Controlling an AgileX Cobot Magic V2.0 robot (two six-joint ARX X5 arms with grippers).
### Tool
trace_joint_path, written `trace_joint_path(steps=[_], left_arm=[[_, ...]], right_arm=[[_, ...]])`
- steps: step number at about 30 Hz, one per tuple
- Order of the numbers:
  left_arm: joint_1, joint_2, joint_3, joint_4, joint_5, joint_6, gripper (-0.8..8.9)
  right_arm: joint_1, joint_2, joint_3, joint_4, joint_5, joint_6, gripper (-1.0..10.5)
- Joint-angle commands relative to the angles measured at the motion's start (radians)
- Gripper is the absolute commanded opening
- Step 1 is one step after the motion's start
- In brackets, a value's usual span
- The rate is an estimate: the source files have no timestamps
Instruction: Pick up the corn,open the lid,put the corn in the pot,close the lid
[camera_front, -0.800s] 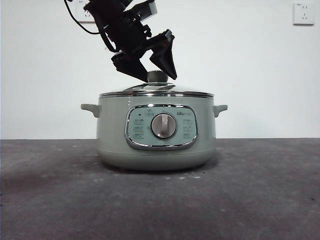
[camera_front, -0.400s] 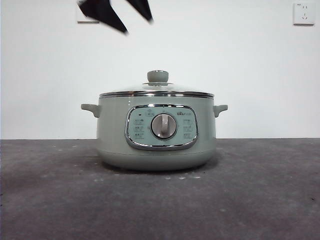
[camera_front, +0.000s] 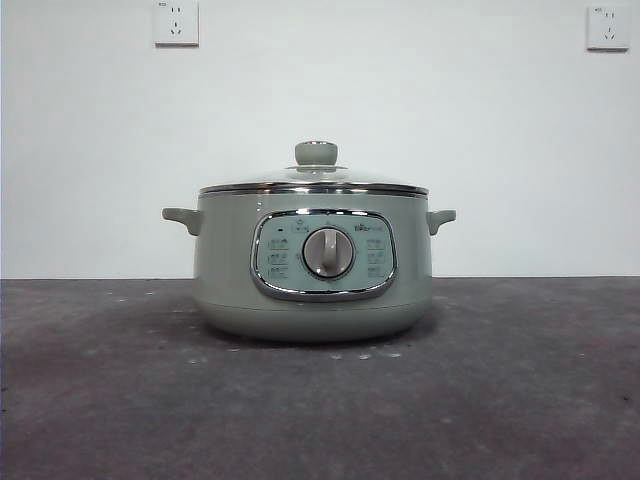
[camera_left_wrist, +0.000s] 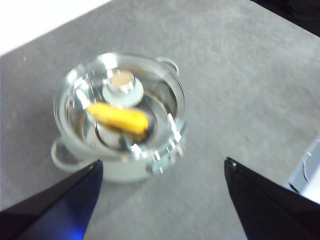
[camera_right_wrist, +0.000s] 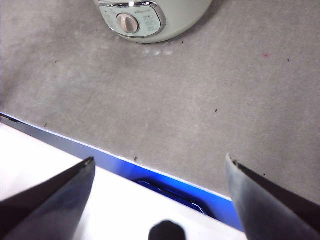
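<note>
The sage-green pot (camera_front: 315, 290) stands mid-table with the glass lid (camera_front: 314, 180) shut on it, knob (camera_front: 316, 153) on top. From high above, the left wrist view looks down on the pot (camera_left_wrist: 120, 170) and lid (camera_left_wrist: 150, 92); the yellow corn (camera_left_wrist: 119, 117) lies inside, seen through the glass. My left gripper (camera_left_wrist: 162, 170) hangs open well above the pot, holding nothing. My right gripper (camera_right_wrist: 160, 167) is open over the table's near edge, the pot's panel (camera_right_wrist: 132, 21) far ahead of it. Neither gripper shows in the front view.
Grey table (camera_front: 520, 400) all around the pot. White wall behind with two sockets (camera_front: 176, 22) (camera_front: 607, 27). The table's edge with a blue strip (camera_right_wrist: 165, 182) lies under the right gripper.
The left gripper let go of the lid's knob and rose out of the front view. The lid stays shut on the pot.
</note>
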Motion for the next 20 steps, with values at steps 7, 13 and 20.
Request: trace_joint_path(steps=[7, 13, 20], left_arm=[[0.0, -0.078, 0.0, -0.1, 0.002, -0.014, 4.09], [0.0, -0.075, 0.0, -0.1, 0.002, -0.015, 3.26], [0.0, -0.072, 0.0, -0.1, 0.002, -0.018, -0.08]], right_arm=[[0.001, -0.004, -0.006, -0.025, 0.002, 0.005, 4.4], [0.001, -0.004, -0.006, -0.025, 0.001, 0.006, 3.4], [0.001, -0.004, -0.006, -0.025, 0.002, -0.019, -0.1]])
